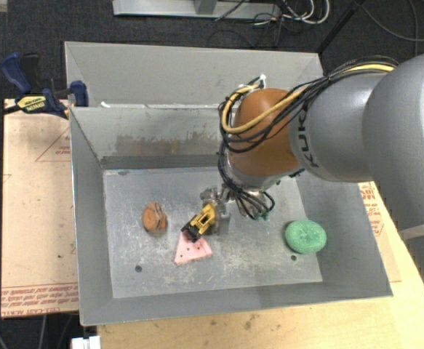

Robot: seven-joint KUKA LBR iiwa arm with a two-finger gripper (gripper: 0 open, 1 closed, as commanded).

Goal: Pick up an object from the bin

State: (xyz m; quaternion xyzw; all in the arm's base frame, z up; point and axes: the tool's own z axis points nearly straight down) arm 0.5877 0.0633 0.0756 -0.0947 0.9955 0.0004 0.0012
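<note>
Camera view: grey bin (88, 217) seen from above, the arm comes in from the right.
Left: brown round lump (154, 217), lying alone.
Middle: pink flat triangle (193, 251); a yellow-black toy vehicle (201, 222) touches its upper edge.
Gripper (217, 208): low, just at the toy's upper right end; grasping or released, I cannot tell.
Right: green round disc (304, 236), well apart.

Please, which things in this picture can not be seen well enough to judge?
- Camera view: whether the gripper touches the yellow-and-black toy; the two overlap, and the orange wrist cover and cables crowd that spot.
- Camera view: the back right floor of the bin, covered by the arm.
- Camera view: what the brown round thing is; too small to tell.
- Camera view: the pink wedge, its top corner under the toy.
</note>
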